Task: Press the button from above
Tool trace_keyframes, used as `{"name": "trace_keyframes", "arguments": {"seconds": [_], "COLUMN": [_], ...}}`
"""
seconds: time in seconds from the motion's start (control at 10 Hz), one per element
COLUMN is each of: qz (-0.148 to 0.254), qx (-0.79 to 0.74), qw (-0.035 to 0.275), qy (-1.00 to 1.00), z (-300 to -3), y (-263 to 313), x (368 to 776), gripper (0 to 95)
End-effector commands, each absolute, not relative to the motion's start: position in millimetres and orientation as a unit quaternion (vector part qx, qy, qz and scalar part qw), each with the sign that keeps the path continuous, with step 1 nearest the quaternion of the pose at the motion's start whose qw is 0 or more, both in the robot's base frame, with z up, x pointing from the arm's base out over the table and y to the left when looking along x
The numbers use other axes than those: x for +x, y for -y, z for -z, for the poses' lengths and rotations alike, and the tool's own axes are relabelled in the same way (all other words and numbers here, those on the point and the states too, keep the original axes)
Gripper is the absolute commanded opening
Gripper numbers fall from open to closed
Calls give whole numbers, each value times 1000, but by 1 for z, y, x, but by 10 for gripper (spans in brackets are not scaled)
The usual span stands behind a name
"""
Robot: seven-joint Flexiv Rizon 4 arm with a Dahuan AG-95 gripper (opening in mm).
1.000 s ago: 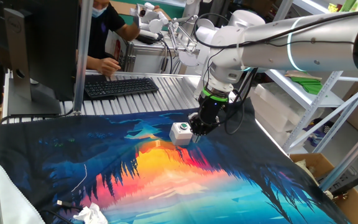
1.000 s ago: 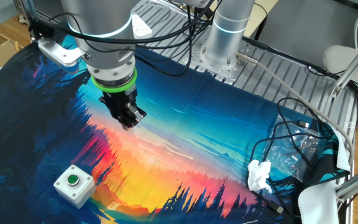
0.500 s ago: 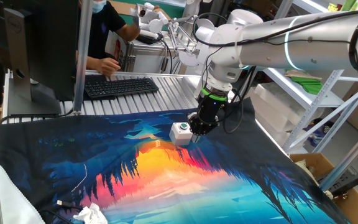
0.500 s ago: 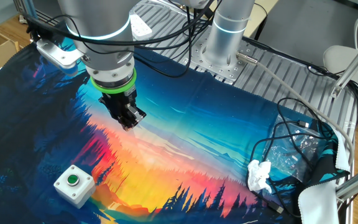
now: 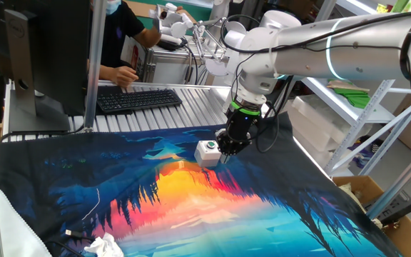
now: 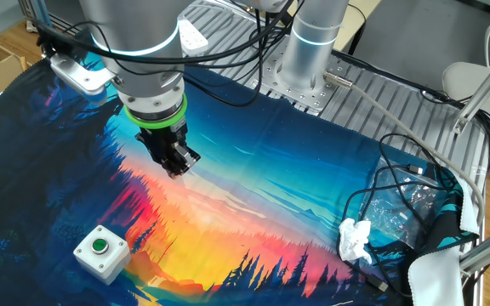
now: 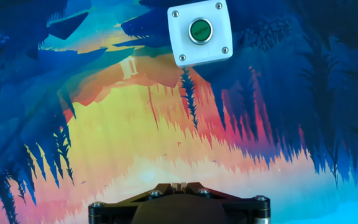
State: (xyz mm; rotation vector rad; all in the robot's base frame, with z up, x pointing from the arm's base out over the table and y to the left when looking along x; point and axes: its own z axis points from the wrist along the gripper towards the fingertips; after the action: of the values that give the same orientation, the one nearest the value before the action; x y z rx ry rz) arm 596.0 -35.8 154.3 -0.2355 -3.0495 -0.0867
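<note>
The button (image 5: 207, 151) is a small white box with a round green cap, standing on the colourful printed cloth (image 5: 191, 207). It also shows in the other fixed view (image 6: 101, 252) and near the top of the hand view (image 7: 200, 32). My gripper (image 5: 227, 150) hangs above the cloth, apart from the button and not touching it. In the other fixed view the gripper (image 6: 177, 170) is well above and to the right of the box. In the hand view the fingertips (image 7: 179, 185) touch each other, shut on nothing.
A keyboard (image 5: 138, 98), a monitor (image 5: 41, 50) and a seated person (image 5: 120, 36) are behind the cloth. A crumpled white tissue (image 6: 356, 240) and a cable bundle (image 6: 415, 204) lie on the cloth, and the arm's base (image 6: 300, 72) is on the metal table. Shelving (image 5: 377, 107) stands at the right.
The arm shifted very slightly a second ago and has stayed still since. The button has not moved.
</note>
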Motion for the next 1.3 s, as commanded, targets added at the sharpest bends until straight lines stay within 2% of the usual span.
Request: {"name": "trace_keyframes", "arguments": {"seconds": [0.1,1.3], "qz": [28,27], "qx": [-77,-77], "qw": [41,44], "qy": [996,996], "z": [-154,-153], "y": [36,35], "x": [595,596], "gripper": [0,0]}}
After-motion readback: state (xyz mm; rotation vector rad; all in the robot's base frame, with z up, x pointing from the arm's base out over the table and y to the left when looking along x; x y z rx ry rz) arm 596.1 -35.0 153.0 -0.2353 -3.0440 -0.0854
